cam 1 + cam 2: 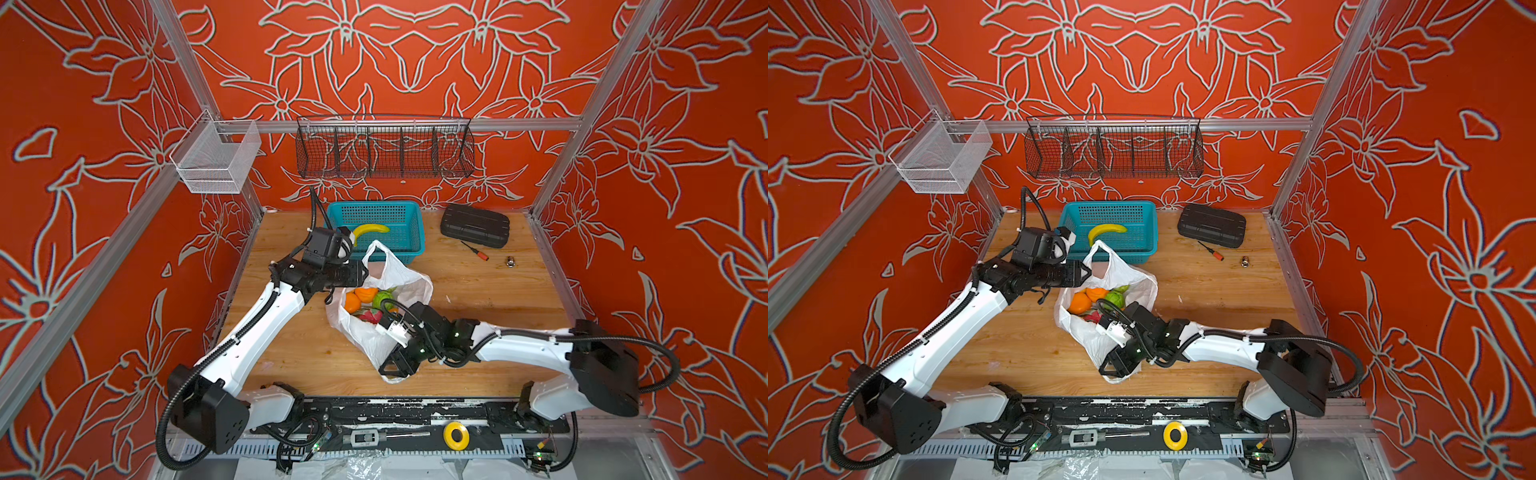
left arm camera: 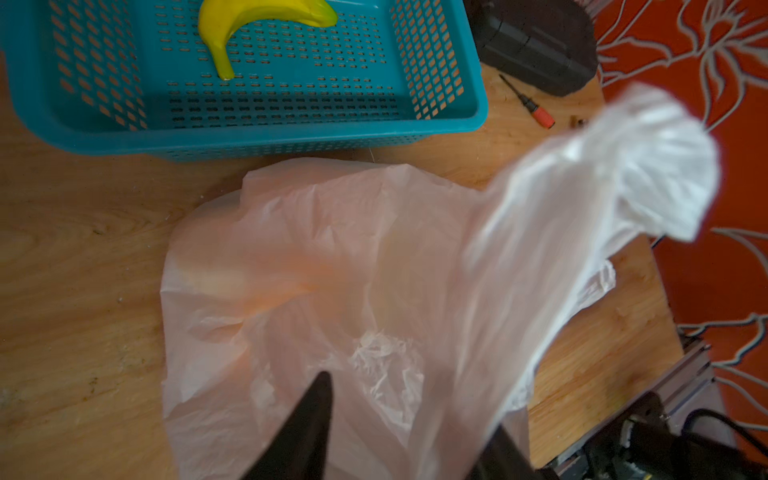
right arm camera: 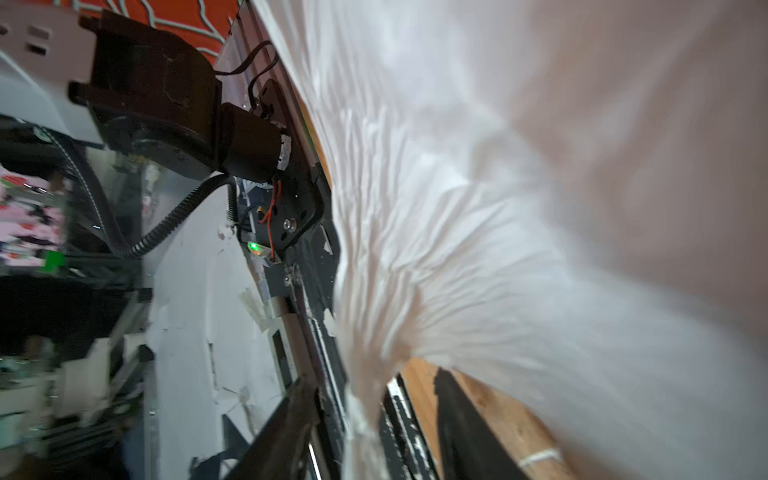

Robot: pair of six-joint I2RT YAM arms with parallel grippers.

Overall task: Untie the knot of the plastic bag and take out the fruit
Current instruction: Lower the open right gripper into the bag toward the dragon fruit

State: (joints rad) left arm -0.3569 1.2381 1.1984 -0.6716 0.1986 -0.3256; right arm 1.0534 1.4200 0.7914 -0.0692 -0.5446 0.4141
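Nearest, a yellow tape roll point(image 1: 456, 435) is sitting on the front rail. Next, the right gripper point(image 3: 370, 380) is resting at the near handle end of the thin crinkly translucent white plastic bag point(image 1: 399, 274). Its jaws are standing apart, released; a gathered strand of bag plastic is running between them, not pinched as far as the wrist view is showing.

The bag is lying mid wooden surface point(image 1: 498, 299), mouth gaping. No tied knot is showing, and one handle loop point(image 2: 648, 166) is sticking up loose, so untying is looking done.

The fruit is all sitting inside the bag: round orange pieces point(image 1: 353, 304), a bumpy green one point(image 1: 383, 300) and a red-pink dragon fruit point(image 1: 369, 317). Taking these out is looking like what's left.

The left gripper point(image 2: 411, 405) is hovering at the far-left rim of the mouth, jaws spread, grasping nothing, with blurred loop plastic passing one jaw.

Beyond, a teal perforated plastic basket point(image 2: 249, 141) is holding a curved yellow banana point(image 1: 371, 229). Further right, an orange-handled screwdriver point(image 1: 473, 251) and a black ribbed hard case point(image 1: 475, 226) are lying. A black wire basket point(image 1: 384, 153) is hanging on the back rail and a white mesh basket point(image 1: 212, 158) on the left side rail.

Writing: none readable on bag, basket or case, and no brand or label is showing; the background clutter in the right wrist view is too blurred to read
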